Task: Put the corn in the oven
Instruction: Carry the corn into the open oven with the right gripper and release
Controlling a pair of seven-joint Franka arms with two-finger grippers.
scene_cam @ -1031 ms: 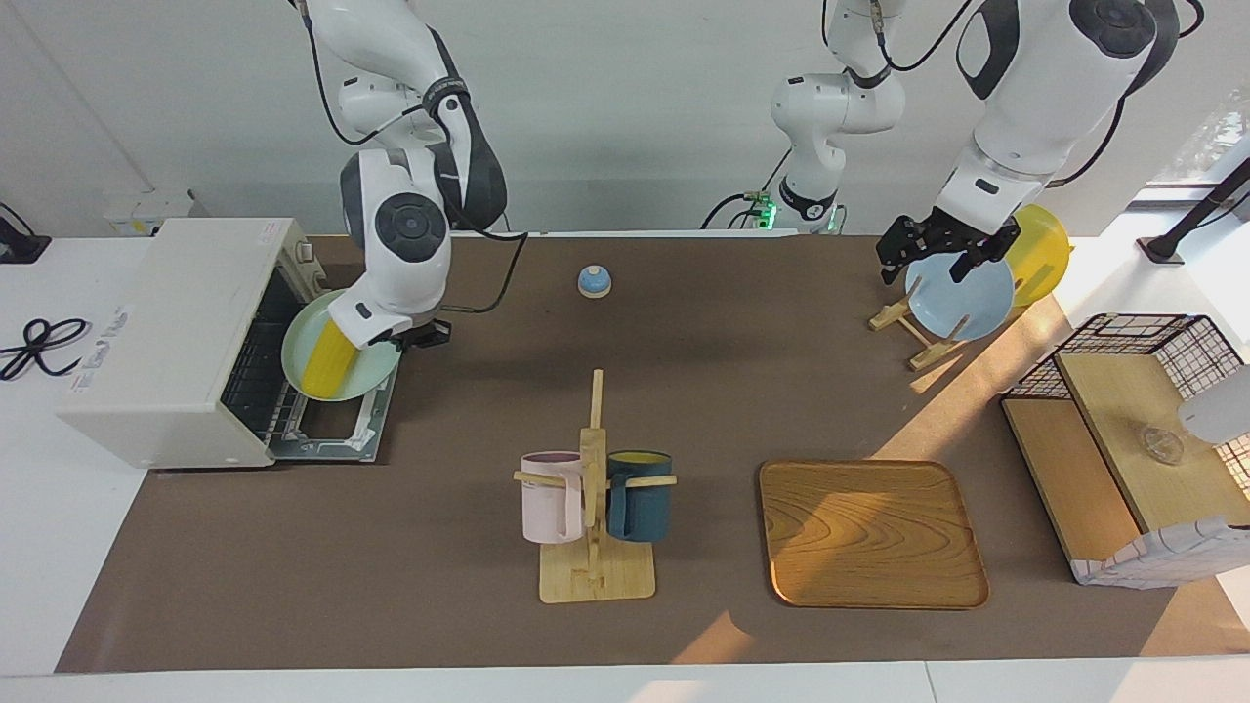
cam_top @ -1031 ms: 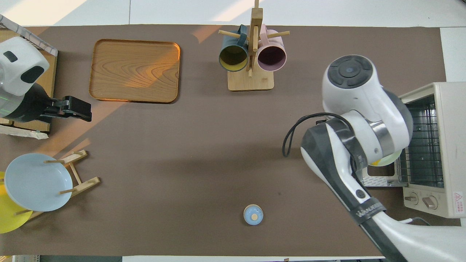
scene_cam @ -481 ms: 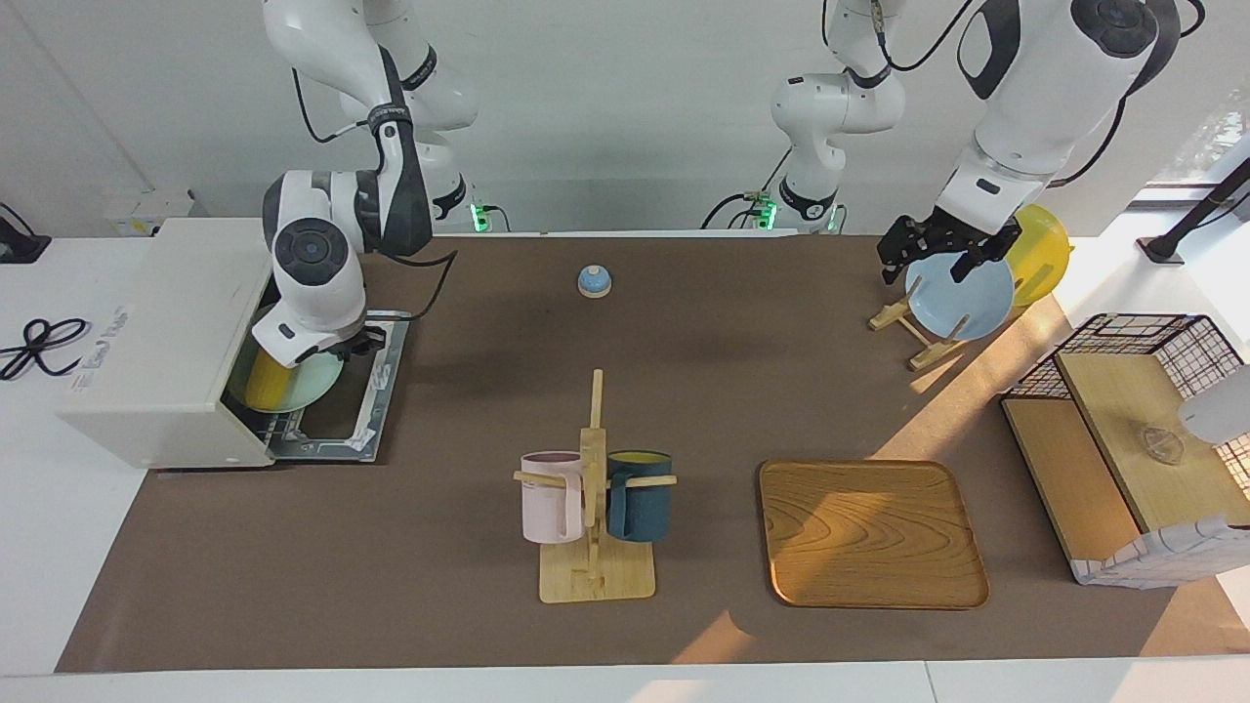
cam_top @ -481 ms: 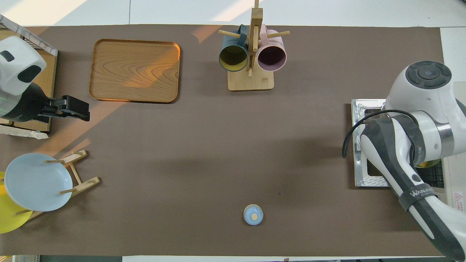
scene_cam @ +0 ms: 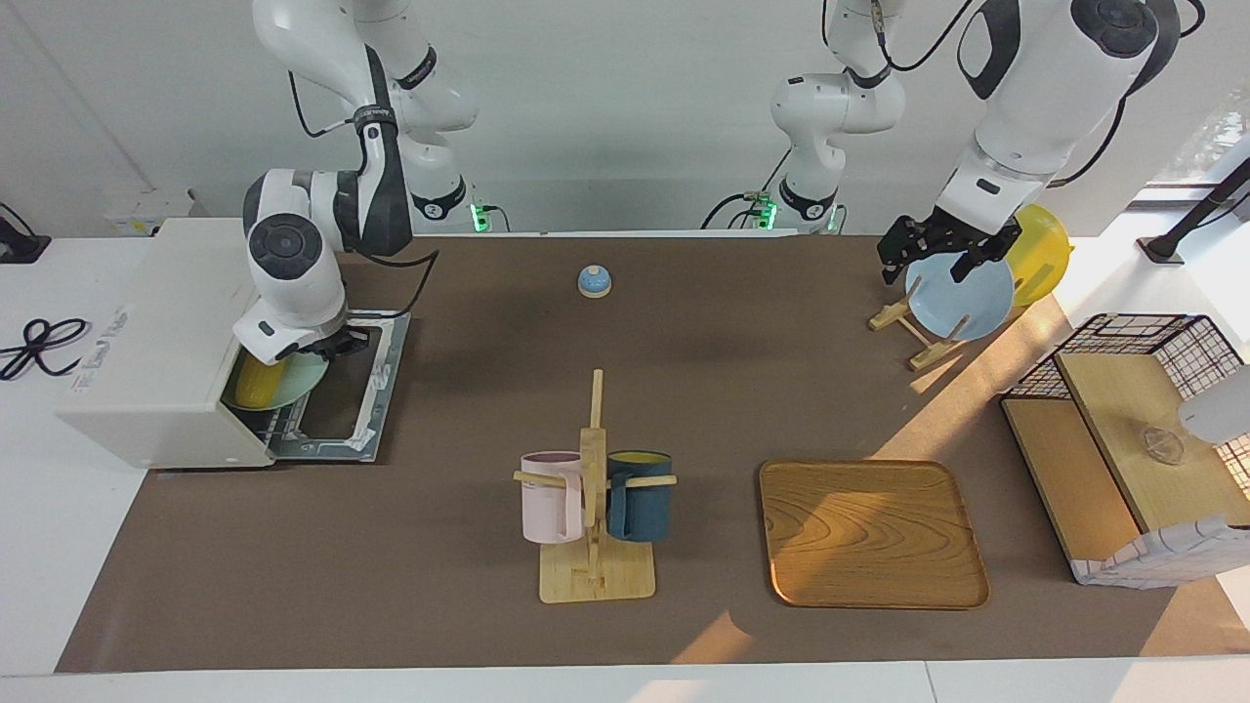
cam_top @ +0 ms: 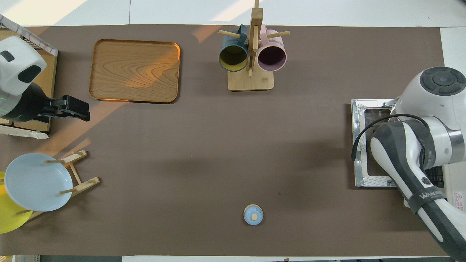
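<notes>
The yellow corn (scene_cam: 256, 383) lies on a teal plate (scene_cam: 301, 383) that sits in the mouth of the off-white oven (scene_cam: 161, 342), above its dropped-down door (scene_cam: 356, 395). My right gripper (scene_cam: 330, 348) is shut on the plate's rim, just over the door's hinge end. In the overhead view the right arm hides the corn and the plate; only the oven door (cam_top: 364, 145) and a corner of the oven (cam_top: 455, 198) show. My left gripper (scene_cam: 933, 256) waits open with nothing in it, up over the plate rack; the overhead view shows the left gripper (cam_top: 74, 109) too.
A mug rack (scene_cam: 594, 508) with a pink and a dark blue mug stands mid-table. A wooden tray (scene_cam: 872, 532) lies beside it. A small blue bell (scene_cam: 594, 281) sits near the robots. A light blue plate (scene_cam: 962, 298) and a yellow plate (scene_cam: 1040, 254) stand in a rack; a wire shelf (scene_cam: 1123, 430) stands beside them.
My right arm has carried the teal plate with the corn from over the open door into the oven's mouth. The left arm has not moved.
</notes>
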